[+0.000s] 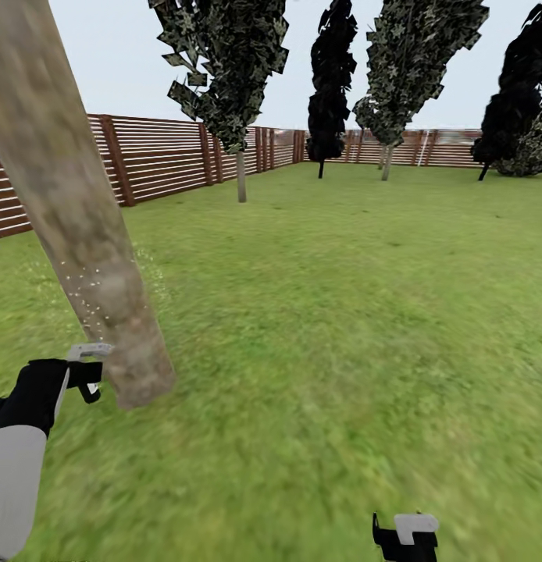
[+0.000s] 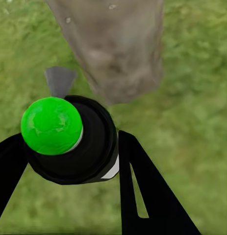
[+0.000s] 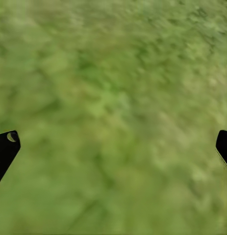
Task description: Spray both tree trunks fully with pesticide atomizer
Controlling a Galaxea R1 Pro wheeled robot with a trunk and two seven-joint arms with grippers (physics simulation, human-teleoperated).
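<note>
- Near the lawn's left side, a thick pale grey-brown tree trunk (image 1: 76, 211) with mottled patches leans across the head view, its base meeting the grass (image 1: 318, 328) just beside the left gripper (image 1: 90, 373).
- Left gripper: its black fingers (image 2: 147, 191) are closed around the pesticide atomizer (image 2: 76, 139), seen in the left wrist view as a round black top with a sliver of whitish body at its edge.
- A bright green ball (image 2: 52, 125) sits on the atomizer's top, and a small grey nozzle piece (image 2: 59, 81) points toward the trunk (image 2: 113, 49).
- Fine pale specks (image 1: 87, 300) hang in the air against the trunk's lower part, just above the held bottle.
- The left arm (image 1: 21, 453) is black near the wrist and white further back, at the lower left corner of the head view.
- Right gripper (image 1: 405, 537): it hangs low over bare grass, well apart from the trunk; in the right wrist view its two black fingertips (image 3: 5, 147) stand wide apart with nothing between them but lawn (image 3: 113, 107).
- Along the lawn's far and left edges runs a brown slatted wooden fence (image 1: 162, 156).
- Before the fence stand a second pale-trunked tree (image 1: 240, 168) with a dark green crown, another like it (image 1: 396, 117) further right, and thin black-foliage trees (image 1: 329, 86).
</note>
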